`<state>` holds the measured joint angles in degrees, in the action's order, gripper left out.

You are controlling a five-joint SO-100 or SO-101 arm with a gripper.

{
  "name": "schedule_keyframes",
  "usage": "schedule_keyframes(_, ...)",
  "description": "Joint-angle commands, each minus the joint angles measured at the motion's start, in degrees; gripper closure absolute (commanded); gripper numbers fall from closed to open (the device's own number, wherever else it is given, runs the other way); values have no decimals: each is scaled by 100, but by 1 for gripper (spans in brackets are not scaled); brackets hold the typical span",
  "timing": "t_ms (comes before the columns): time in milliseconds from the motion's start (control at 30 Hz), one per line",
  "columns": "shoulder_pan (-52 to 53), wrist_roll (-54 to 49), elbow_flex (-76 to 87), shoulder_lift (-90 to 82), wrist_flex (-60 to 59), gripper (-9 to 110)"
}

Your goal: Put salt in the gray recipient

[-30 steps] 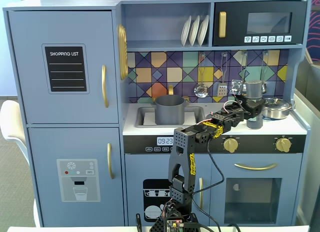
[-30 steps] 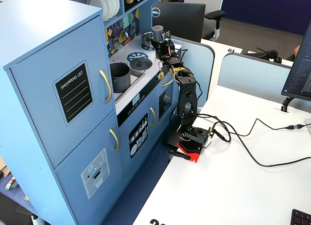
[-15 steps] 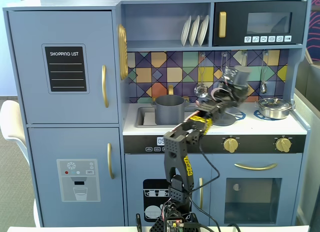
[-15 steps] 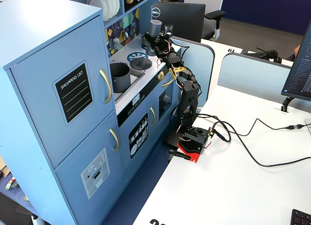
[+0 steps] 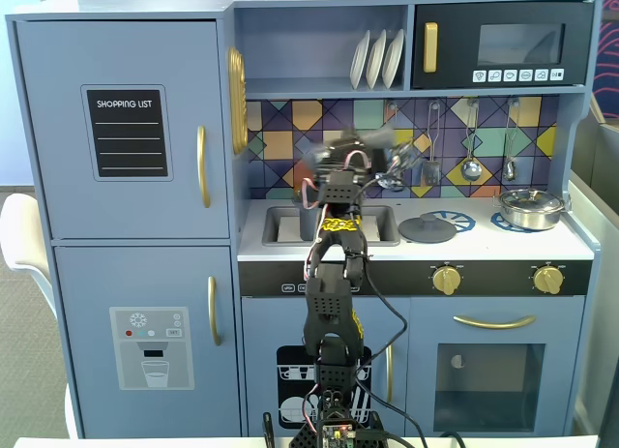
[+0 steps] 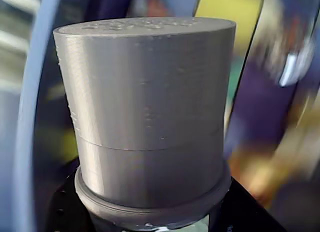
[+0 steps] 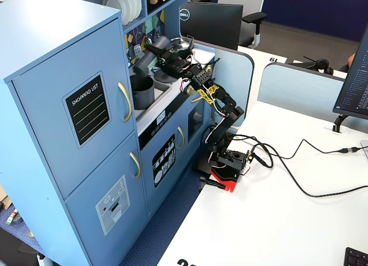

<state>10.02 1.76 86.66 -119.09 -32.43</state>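
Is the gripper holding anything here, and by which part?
Yes: the gripper holds the tall dark-gray cylindrical salt shaker by its body below the wider cap.

A blue toy kitchen [image 5: 126, 129] fills one fixed view, with gold door handles [image 5: 203, 165], a black "SHOPPING LIST" board [image 5: 127, 132], a coloured diamond-tile backsplash [image 5: 290, 138], white plates [image 5: 377, 59] standing in an upper shelf and a black microwave [image 5: 503, 44] at top right. Its oven front [image 5: 493, 371] has a window. In another fixed view a white bench [image 7: 287, 226] stands just beside the kitchen, with black cables [image 7: 299, 162] across it, pale blue partition panels [image 7: 299, 88] behind, a Dell monitor [image 7: 210, 22], an office chair [image 7: 253, 19] and blue carpet [image 7: 167, 231]
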Motion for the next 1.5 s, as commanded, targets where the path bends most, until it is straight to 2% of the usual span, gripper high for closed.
schedule_keyframes(0, -615, 1960, -422, -272, 35, 101)
schedule_keyframes(300, -1204, 4887, -624, 229, 18, 101)
schedule_keyframes(467, -1433, 5801, -694, 264, 308, 101)
schedule_keyframes(600, -1371, 5915, -932, 396, 290, 101)
schedule_keyframes(833, -976, 5985, -659, 387, -510, 101)
schedule_keyframes(1133, -1696, 5651, -1380, 712, 492, 101)
schedule_keyframes(1267, -1661, 5651, -1714, 853, 475, 101)
schedule_keyframes(1467, -1134, 5906, -457, 475, 193, 101)
